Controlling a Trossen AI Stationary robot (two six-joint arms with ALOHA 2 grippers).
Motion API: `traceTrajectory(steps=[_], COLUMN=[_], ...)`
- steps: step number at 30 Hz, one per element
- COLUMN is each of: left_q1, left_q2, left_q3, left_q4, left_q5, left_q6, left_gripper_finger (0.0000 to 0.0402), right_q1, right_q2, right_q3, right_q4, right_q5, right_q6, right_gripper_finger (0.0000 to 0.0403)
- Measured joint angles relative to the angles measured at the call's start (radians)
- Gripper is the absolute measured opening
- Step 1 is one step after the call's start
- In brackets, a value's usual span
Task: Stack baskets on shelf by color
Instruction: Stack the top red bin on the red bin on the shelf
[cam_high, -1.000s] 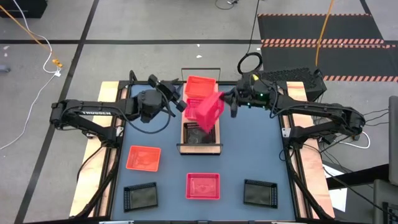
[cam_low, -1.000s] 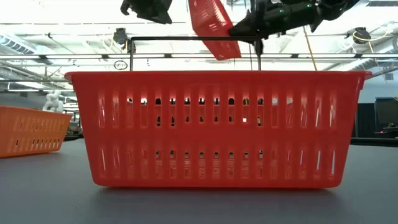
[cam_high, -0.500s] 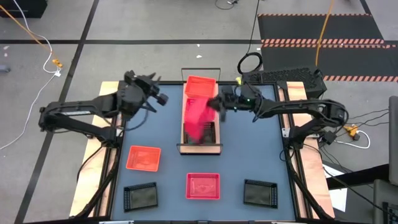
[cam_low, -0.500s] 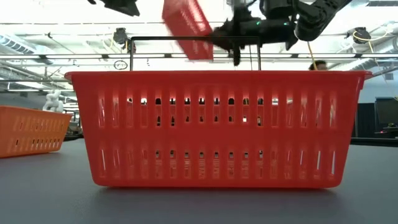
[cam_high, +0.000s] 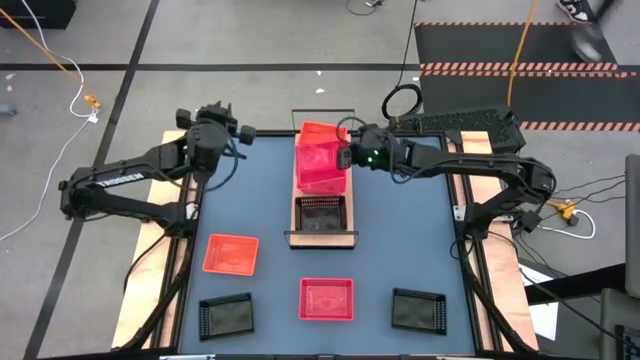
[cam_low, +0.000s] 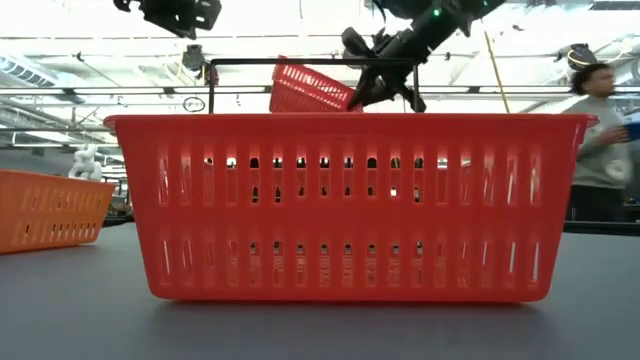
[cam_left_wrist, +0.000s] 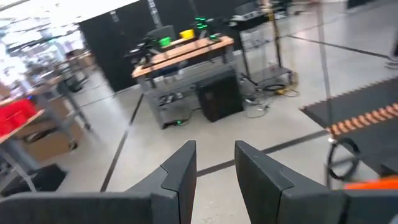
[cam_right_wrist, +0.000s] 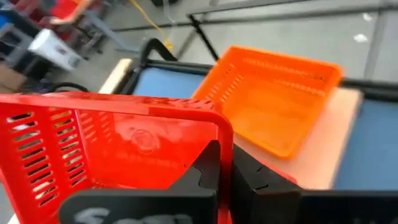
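the near part of the tabletop (cam_high: 270, 225) carries four baskets well apart from one another: an orange basket (cam_high: 230, 253) on the left, a pink-red basket (cam_high: 327, 299) at the middle, and black baskets at the near left (cam_high: 225, 317) and near right (cam_high: 418, 309). in the low view the middle basket fills the foreground and hides most of the shelf behind it. the shelf (cam_high: 322, 236) runs away from the near edge at the middle of the tabletop. a black basket on the shelf (cam_high: 322, 212) sits on its near half; a basket at the far end (cam_high: 322, 133) shows orange in the right wrist view. no basket shows anything inside. the right end effector (cam_high: 345, 158) is clamped on the rim of a held pink-red basket (cam_high: 320, 166), raised over the shelf's far half. the left end effector (cam_high: 242, 131) hangs over the far left of the tabletop, fingers a little apart, holding nothing. a person (cam_low: 598, 140) stands in the room beyond.
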Motion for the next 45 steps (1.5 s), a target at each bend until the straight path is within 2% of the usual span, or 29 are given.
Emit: traceTrajectory(steps=[3, 6, 10, 12, 14, 19, 24, 36, 45], left_q1=[0.049, 0.081, 0.109, 0.116, 0.118, 0.118, 0.118, 0.118, 0.118], left_q2=[0.013, 0.021, 0.020, 0.021, 0.021, 0.021, 0.021, 0.021, 0.021], left_q3=[0.000, 0.000, 0.000, 0.000, 0.000, 0.000, 0.000, 0.000, 0.000], left_q4=[-0.001, 0.012, 0.039, 0.045, 0.049, 0.050, 0.050, 0.050, 0.049], left_q5=[0.032, 0.095, 0.178, 0.195, 0.195, 0.198, 0.199, 0.199, 0.199], left_q6=[-0.010, -0.010, -0.001, -0.001, -0.001, 0.006, 0.006, 0.007, 0.009], left_gripper_finger=[0.0113, 0.0113, 0.0113, 0.0113, 0.0113, 0.0113, 0.0113, 0.0113, 0.0113], right_q1=[-0.002, -0.011, -0.037, -0.053, -0.057, -0.056, -0.064, -0.063, -0.063], right_q2=[0.006, 0.005, 0.026, 0.044, 0.063, 0.099, 0.141, 0.149, 0.150], right_q3=[0.057, 0.059, 0.059, 0.056, 0.056, 0.058, 0.058, 0.057, 0.057], right_q4=[-0.074, -0.097, -0.220, -0.259, -0.234, -0.169, -0.184, -0.185, -0.190], right_q5=[-0.016, -0.020, -0.027, -0.083, -0.124, -0.130, -0.200, -0.204, -0.204], right_q6=[0.056, 0.105, 0.199, 0.236, 0.254, 0.227, 0.227, 0.226, 0.224], right_gripper_finger=[0.0002, 0.0002, 0.0002, 0.0002, 0.0002, 0.0004, 0.0005, 0.0008, 0.0055])
